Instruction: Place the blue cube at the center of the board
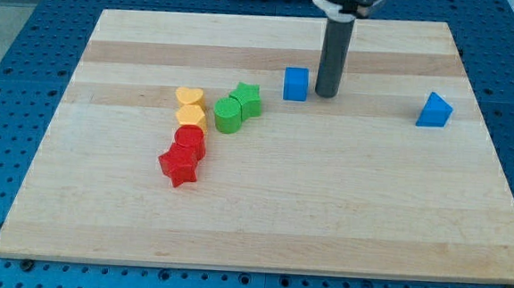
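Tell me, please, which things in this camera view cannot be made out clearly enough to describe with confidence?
- Camera view: the arm above the dark rod is cut off by the view's top edge; only my tip shows, just right of the blue cube.
- Rear red block: partly hidden by the red star-shaped block.
- Wooden board: its near corners fall close to the view's bottom edge.

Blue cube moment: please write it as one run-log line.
task: blue cube to centre | my tip: just at view's right of blue cube | contact: none | cube: above board centre | status: not done
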`<action>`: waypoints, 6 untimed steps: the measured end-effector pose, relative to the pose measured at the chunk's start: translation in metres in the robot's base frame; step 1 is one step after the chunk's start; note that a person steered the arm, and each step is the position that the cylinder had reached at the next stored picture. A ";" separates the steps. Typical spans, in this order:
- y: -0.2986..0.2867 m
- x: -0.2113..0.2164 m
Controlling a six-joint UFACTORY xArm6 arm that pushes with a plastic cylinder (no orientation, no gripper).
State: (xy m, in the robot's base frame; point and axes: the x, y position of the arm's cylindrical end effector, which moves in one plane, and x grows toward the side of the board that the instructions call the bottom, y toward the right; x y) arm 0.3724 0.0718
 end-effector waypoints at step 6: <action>-0.041 -0.011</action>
